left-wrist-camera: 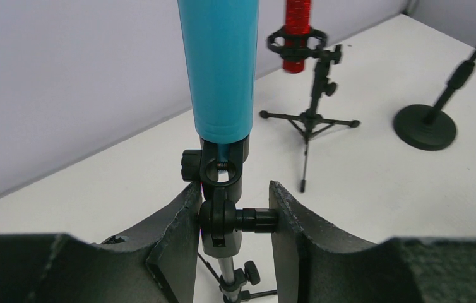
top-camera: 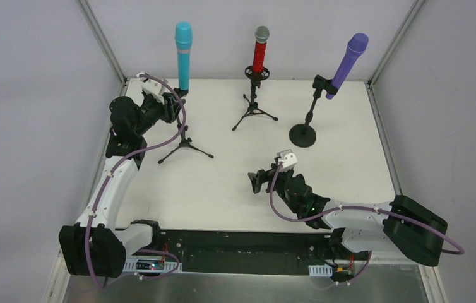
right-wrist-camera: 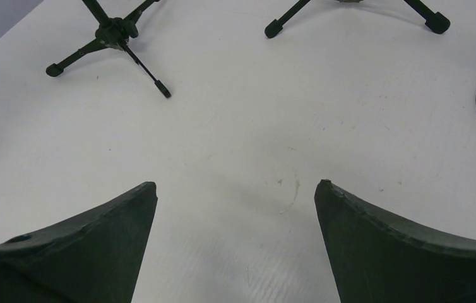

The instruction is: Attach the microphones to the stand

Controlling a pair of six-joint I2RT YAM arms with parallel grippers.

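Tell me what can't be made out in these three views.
- Left wrist: cyan mic head, cut off by the top edge.
- Left wrist: red mic head, cut off likewise; purple mic out of frame.
- Right wrist: no mics; two tripods cut by the top edge, only legs show.
- Top: where the left jaws meet the cyan mic's stand, hidden by the wrist.

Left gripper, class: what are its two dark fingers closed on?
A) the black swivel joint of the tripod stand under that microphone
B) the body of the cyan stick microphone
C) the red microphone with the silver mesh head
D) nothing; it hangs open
A: in the left wrist view the left gripper pinches the black swivel joint and its knob, below the cyan stick microphone.
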